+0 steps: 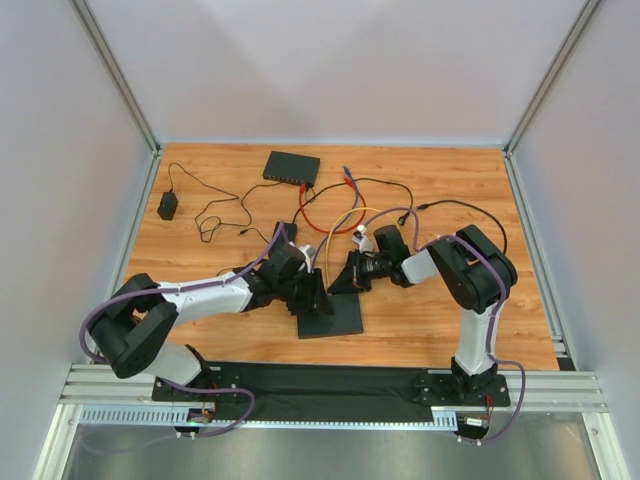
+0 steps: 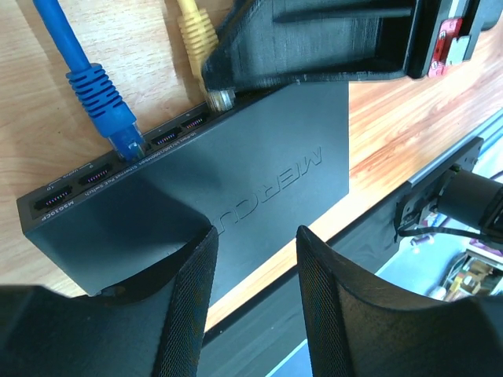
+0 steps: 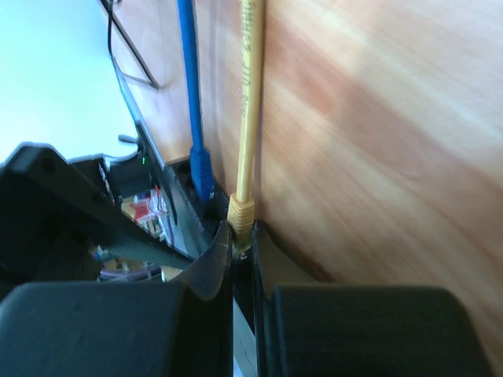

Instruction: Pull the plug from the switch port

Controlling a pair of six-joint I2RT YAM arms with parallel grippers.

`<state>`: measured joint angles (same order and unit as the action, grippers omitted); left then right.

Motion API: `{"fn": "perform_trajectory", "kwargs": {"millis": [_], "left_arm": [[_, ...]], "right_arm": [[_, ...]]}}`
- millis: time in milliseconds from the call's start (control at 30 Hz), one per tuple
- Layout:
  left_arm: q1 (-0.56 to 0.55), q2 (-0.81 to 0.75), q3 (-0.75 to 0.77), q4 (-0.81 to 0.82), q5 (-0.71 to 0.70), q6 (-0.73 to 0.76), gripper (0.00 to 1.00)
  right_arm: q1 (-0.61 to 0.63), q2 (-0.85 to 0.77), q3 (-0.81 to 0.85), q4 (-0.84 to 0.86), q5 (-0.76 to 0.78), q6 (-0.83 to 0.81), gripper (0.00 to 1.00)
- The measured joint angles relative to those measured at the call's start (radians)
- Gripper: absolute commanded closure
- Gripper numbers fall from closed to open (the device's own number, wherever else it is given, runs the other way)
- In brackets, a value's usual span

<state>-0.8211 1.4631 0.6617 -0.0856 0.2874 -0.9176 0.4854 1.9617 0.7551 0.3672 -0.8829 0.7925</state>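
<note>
A black switch lies on the table in front of both arms, and its port row shows in the left wrist view. A yellow plug and a blue plug sit in its ports. My right gripper is shut on the yellow plug, right at the port face. In the top view the right gripper is at the switch's far edge. My left gripper is open. One of its fingers is over the switch's top and the other is beyond its near edge.
A second black switch stands at the back with red and black cables looping from it. A black power adapter lies at the far left. A black mat runs along the near edge.
</note>
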Motion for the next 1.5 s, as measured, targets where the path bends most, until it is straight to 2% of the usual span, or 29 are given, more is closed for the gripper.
{"fn": "perform_trajectory", "kwargs": {"millis": [367, 633, 833, 1100, 1267, 1500], "left_arm": [[0.003, 0.029, -0.002, 0.056, 0.042, 0.003, 0.46], [0.003, 0.018, -0.026, 0.102, 0.053, 0.003, 0.46], [-0.009, -0.037, -0.039, 0.061, 0.002, 0.028, 0.44], [-0.011, -0.163, -0.036, -0.146, -0.102, 0.098, 0.41], [-0.011, -0.253, -0.034, -0.246, -0.149, 0.124, 0.40], [-0.011, -0.355, -0.034, -0.318, -0.194, 0.138, 0.40]], "right_arm": [[0.002, -0.071, -0.037, 0.051, 0.220, 0.068, 1.00], [0.002, -0.082, -0.038, 0.059, 0.257, 0.081, 1.00], [0.002, -0.252, -0.026, -0.141, 0.304, -0.018, 1.00], [0.002, -0.573, 0.088, -0.410, 0.338, -0.126, 1.00], [-0.003, -0.737, 0.169, -0.539, 0.402, -0.109, 1.00], [-0.029, -0.918, 0.239, -0.707, 0.619, 0.040, 1.00]]}}
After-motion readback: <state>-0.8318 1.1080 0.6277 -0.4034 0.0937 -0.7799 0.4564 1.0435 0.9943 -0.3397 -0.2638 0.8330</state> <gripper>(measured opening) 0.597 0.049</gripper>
